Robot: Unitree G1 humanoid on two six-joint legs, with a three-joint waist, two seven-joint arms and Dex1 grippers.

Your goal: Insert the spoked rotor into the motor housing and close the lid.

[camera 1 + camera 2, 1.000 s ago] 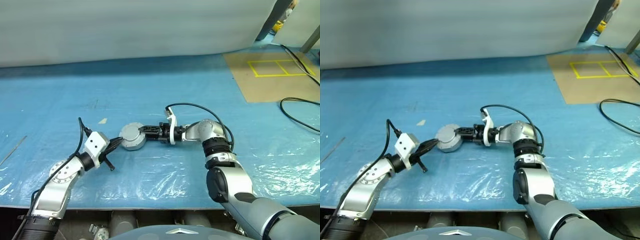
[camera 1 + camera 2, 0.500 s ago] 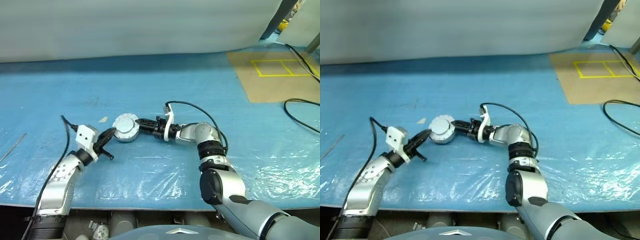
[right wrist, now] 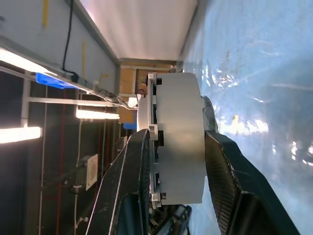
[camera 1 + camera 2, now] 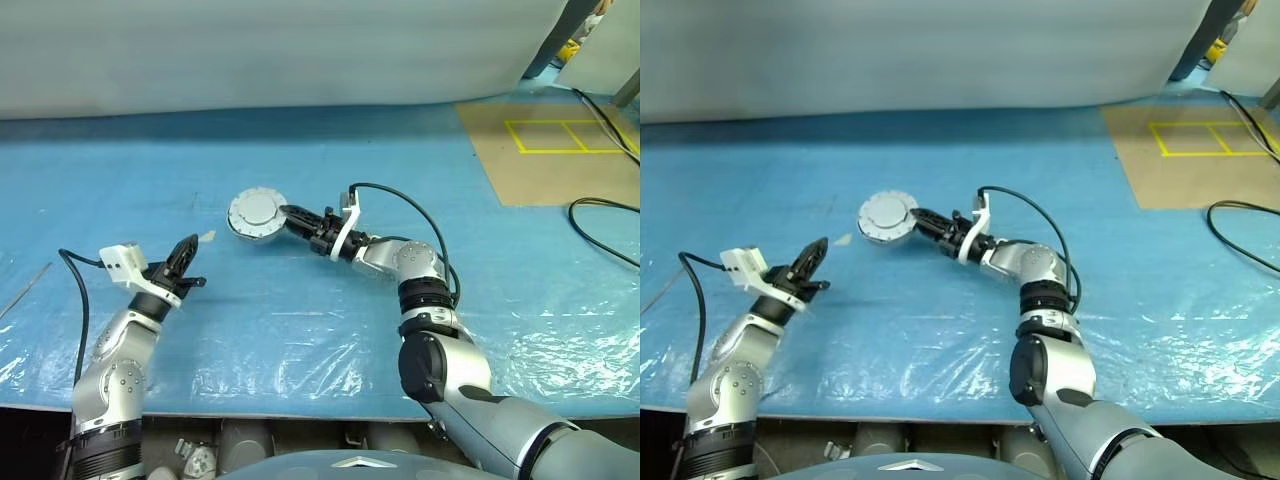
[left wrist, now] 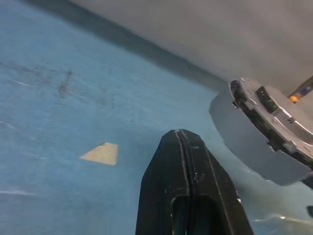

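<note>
Landmark: motor housing (image 4: 256, 214), lifted off the blue desk (image 4: 300, 330), clamped between the fingers of the right end effector (image 4: 291, 217).
Right of housing: blocked by the right end effector with its looping black cable (image 4: 400, 200).
Left of housing: small tan scrap (image 4: 206, 238) lying flat; beyond it the left end effector (image 4: 186, 248), fingers pressed together, well apart from the housing.
Behind housing: bare blue sheet up to the grey wall (image 4: 270, 50).
Far right of housing: black cables (image 4: 600, 215) on a brown mat (image 4: 545, 165).

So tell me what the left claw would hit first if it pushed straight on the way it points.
Probably the blue table cover, near the small tan scrap. The left claw is shut and aims past the motor housing that the right claw holds; depth is unclear.
</note>
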